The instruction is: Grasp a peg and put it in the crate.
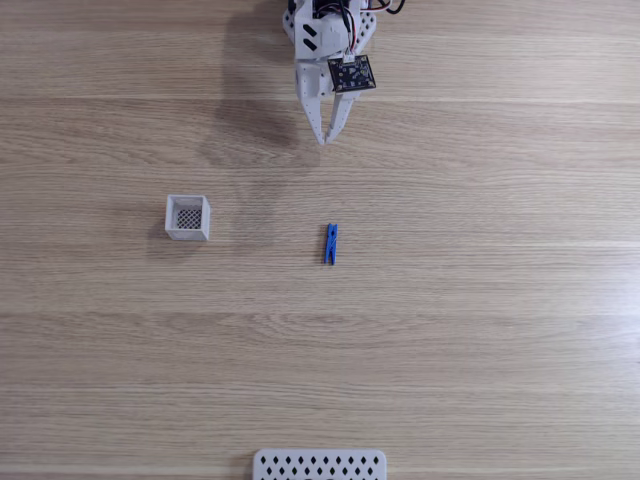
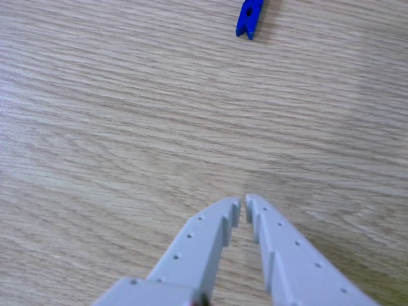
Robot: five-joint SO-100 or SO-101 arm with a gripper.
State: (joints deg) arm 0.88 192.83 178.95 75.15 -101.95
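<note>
The arm stood at the top edge of the fixed view, its gripper [image 1: 326, 138] pointing down the table toward the work area. The jaws were drawn together, tips almost meeting with only a thin slit between them, and nothing was held; the other view, looking along the fingers [image 2: 210, 236], confirmed this, with bare wood grain showing ahead of the tips.

The peg [image 1: 331, 243] lay flat on the table [image 1: 480, 330], well apart from the gripper and nearly in line with it, its long axis running roughly up and down in the fixed view. In the other view the peg [image 2: 250, 17] sat at the top edge, partly cut off by the frame.

The crate [image 1: 188, 217] stood upright to the left of the peg in the fixed view, well apart from it, its mesh bottom visible and nothing inside. A perforated white panel [image 1: 319, 465] lay at the bottom edge, clear of all of this.

In my judgement the task was at its opening step: the approach to the peg had not reached it, and no grasp had been made. The next move would call for the jaws to part, the gripper to advance and descend over the peg, and the fingers to straddle its narrow sides before closing. The peg being slim and flat on the wood, a low, well-centred approach would be needed.
</note>
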